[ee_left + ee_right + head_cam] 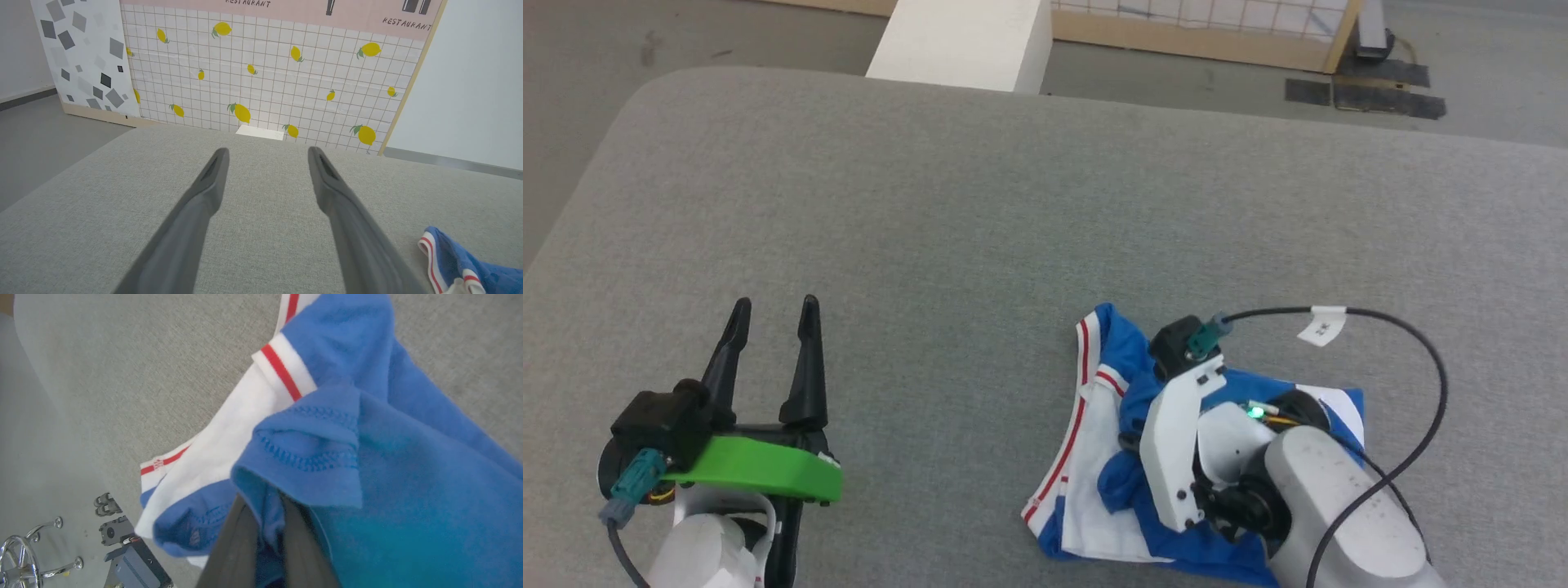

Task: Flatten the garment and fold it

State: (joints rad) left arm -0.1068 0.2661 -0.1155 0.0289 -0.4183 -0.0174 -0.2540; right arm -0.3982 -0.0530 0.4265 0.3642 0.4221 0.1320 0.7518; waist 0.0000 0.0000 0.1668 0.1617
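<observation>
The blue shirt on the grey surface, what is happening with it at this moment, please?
A two-armed robot is working on the garment, a blue T-shirt with white sleeves and red stripes. It lies crumpled on the grey padded surface, not yet flat or folded. The right fingers are shut on a blue fold near its hem. The left fingers are spread open above bare surface, off to the shirt's left and not touching it.

Blue garment [408,477] between dark fingers [231,551]
</observation>
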